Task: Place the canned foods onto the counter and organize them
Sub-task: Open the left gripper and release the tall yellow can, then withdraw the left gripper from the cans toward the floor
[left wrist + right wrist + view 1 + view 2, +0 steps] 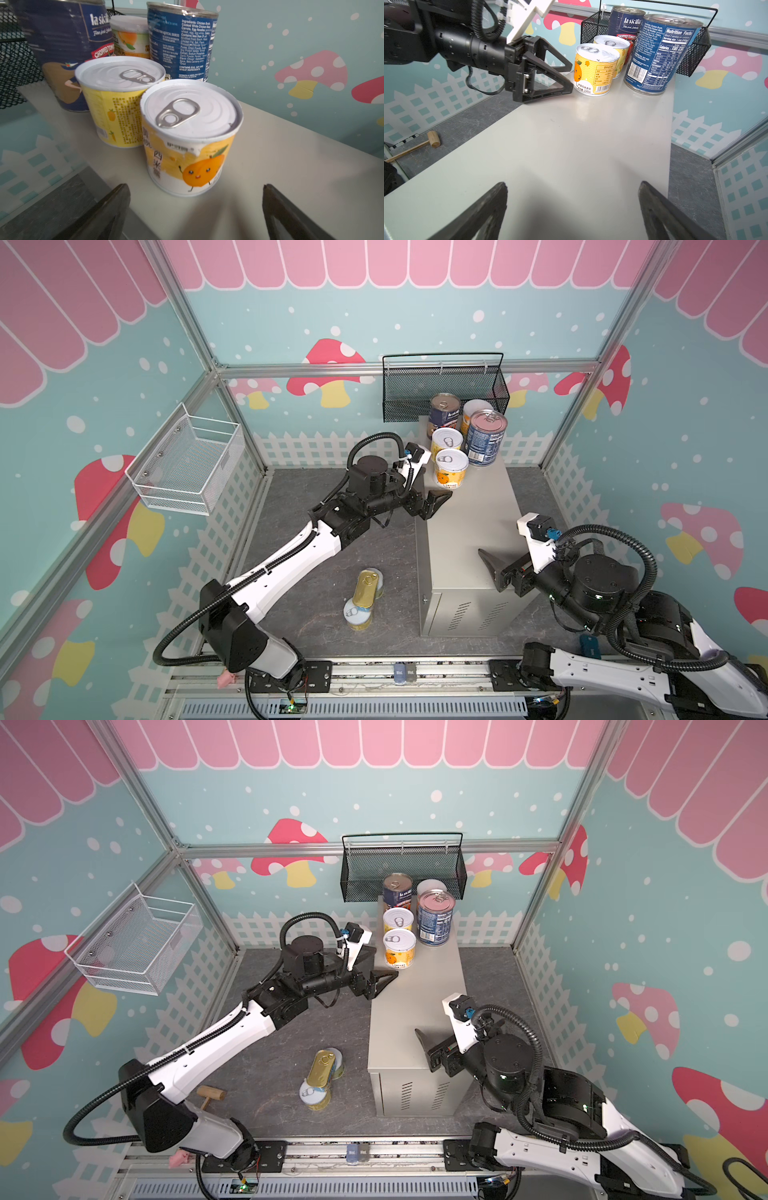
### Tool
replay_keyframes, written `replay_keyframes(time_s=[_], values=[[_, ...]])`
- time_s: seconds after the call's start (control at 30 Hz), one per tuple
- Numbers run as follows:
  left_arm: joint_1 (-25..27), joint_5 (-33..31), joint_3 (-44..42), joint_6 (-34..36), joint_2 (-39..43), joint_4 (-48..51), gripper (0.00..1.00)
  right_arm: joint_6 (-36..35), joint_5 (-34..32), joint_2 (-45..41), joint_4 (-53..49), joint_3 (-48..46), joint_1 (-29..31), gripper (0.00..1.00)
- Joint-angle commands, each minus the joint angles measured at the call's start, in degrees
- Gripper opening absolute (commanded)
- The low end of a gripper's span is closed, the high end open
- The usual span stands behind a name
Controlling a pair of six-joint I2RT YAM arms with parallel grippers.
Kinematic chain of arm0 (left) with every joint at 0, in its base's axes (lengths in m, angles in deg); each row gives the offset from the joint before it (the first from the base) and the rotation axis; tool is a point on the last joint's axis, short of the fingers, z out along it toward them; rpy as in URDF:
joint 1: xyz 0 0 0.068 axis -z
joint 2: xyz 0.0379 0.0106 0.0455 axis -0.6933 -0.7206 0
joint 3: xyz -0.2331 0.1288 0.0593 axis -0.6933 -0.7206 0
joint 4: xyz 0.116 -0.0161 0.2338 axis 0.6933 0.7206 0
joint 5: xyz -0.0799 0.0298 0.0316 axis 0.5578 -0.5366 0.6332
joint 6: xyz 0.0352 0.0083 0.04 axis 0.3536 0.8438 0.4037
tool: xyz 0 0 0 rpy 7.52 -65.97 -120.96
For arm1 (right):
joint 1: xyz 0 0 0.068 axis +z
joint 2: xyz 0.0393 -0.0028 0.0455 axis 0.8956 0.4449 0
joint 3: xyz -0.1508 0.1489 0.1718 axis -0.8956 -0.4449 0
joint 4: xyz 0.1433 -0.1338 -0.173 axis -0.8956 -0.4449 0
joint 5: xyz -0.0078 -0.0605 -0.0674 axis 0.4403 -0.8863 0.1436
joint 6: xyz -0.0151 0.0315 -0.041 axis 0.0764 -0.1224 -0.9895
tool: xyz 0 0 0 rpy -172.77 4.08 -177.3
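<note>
Five tins stand grouped on the counter, two blue cans and three yellow cans; two floor cans carry one gold tin; left gripper and right gripper both gape empty.

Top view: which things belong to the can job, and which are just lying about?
Job:
- counter
- on it: rear blue can, front blue can, rear yellow can, middle yellow can, front yellow can
- on the floor: gold tin, resting on near floor can and far floor can

Lying about:
- wooden mallet
- black mesh basket
- white wire basket
</note>
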Motion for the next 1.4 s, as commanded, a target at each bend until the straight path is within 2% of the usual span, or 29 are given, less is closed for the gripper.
replay_keyframes(time_s=[0.0, 0.17, 0.83, 1.37], values=[[-1.8, -4.1, -1.0, -1.4, 3.2, 4.0, 0.99, 0.7, -2.1, -0.6, 1.0, 0.1, -0.2, 0.99], [-4.2, -6.3, -0.9, -3.1, 3.9, 5.8, 0.99, 0.9, -2.7, -0.3, 0.9, 0.2, -0.1, 0.99], [-4.9, -9.7, 5.4, -3.6, -5.5, 7.2, 0.99, 3.0, -2.1, -2.4, -0.5, -0.6, -0.1, 0.99], [-5.0, -8.6, 6.8, -3.6, -7.2, 7.8, 0.99, 2.7, -2.2, -2.5, -0.5, -0.6, -0.1, 0.99]])
